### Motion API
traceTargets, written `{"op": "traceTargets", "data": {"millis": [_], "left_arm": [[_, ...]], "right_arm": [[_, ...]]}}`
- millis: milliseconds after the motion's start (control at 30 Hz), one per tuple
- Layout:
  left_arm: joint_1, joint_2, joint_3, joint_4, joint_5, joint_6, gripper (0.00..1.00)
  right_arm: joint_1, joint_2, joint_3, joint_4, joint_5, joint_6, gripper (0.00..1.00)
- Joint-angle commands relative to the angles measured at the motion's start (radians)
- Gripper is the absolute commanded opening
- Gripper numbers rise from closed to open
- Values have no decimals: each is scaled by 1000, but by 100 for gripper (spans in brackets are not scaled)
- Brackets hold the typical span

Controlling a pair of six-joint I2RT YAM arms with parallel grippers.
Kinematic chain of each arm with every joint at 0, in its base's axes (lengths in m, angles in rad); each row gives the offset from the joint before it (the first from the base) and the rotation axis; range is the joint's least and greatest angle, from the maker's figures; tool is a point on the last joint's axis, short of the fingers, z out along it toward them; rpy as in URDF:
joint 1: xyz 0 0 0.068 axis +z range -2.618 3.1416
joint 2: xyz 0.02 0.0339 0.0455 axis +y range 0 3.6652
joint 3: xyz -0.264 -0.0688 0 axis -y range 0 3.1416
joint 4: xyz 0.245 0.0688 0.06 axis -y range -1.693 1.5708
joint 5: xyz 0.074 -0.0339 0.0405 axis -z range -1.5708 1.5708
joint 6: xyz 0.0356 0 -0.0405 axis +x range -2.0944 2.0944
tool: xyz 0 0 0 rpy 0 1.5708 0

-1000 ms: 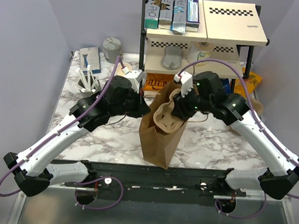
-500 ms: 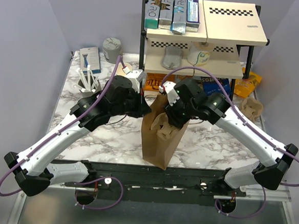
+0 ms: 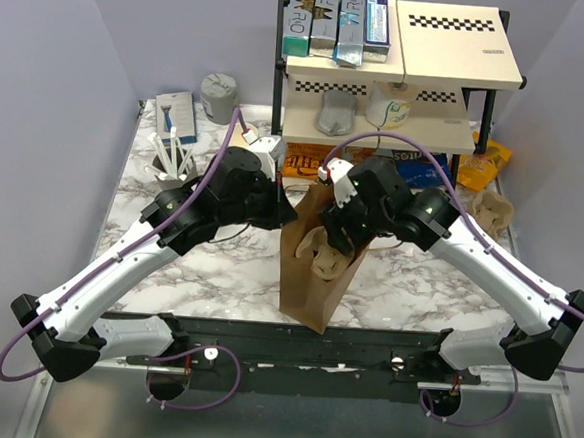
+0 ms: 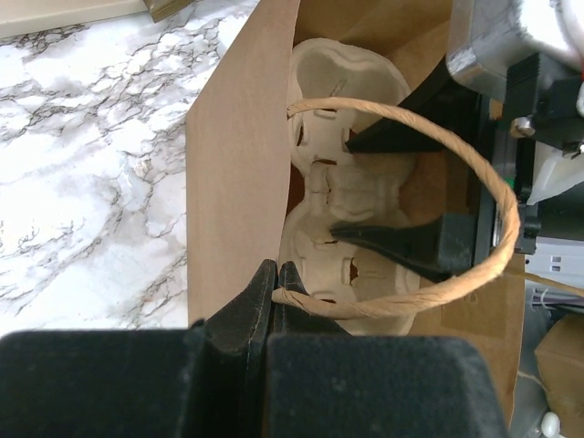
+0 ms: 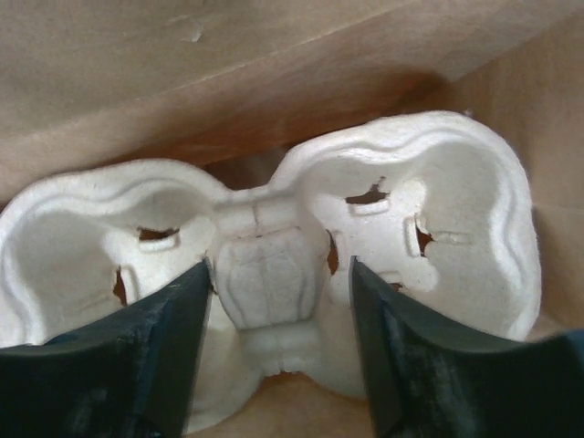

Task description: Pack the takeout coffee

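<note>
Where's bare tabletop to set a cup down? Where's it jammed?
Free: marble table right of the brown bag, before the right arm; also left of the bag, by the near edge. Crowded: the back, with shelf rack, snack packets, stick cup. Cup carrier fills the bag mouth.

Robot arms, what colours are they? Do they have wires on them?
The left arm and right arm match: long white tube-shaped parts with chunky black joints and black bases. A purple cable loops along each one. The fingers are black, flat and wedge-shaped, narrowing toward the tips.
</note>
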Motion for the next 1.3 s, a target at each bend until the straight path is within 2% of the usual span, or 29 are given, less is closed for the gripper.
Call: {"op": "traceTargets", "data": {"millis": [0, 167, 567, 600, 633, 967, 1167, 1267], "left_arm": [[2, 18, 23, -18, 19, 6, 0], [2, 18, 22, -17, 20, 7, 0], [2, 13, 17, -17, 15, 6, 0], [1, 15, 17, -17, 14, 6, 0], [2, 15, 17, -18, 12, 6, 0], [2, 16, 17, -11, 14, 6, 0], [-1, 21, 33, 25, 34, 1, 0], [-1, 19, 33, 48, 32, -8, 0]], "right_arm": [[3, -28, -6, 22, 34, 11, 75], [3, -45, -6, 42, 37, 20, 86], [5, -110, -29, 85, 1, 20, 89], [3, -111, -35, 89, 1, 20, 97], [5, -113, -37, 88, -26, 20, 100], [3, -116, -46, 89, -42, 51, 100], [3, -51, -20, 91, -75, 42, 100], [5, -16, -60, 99, -75, 37, 100]]}}
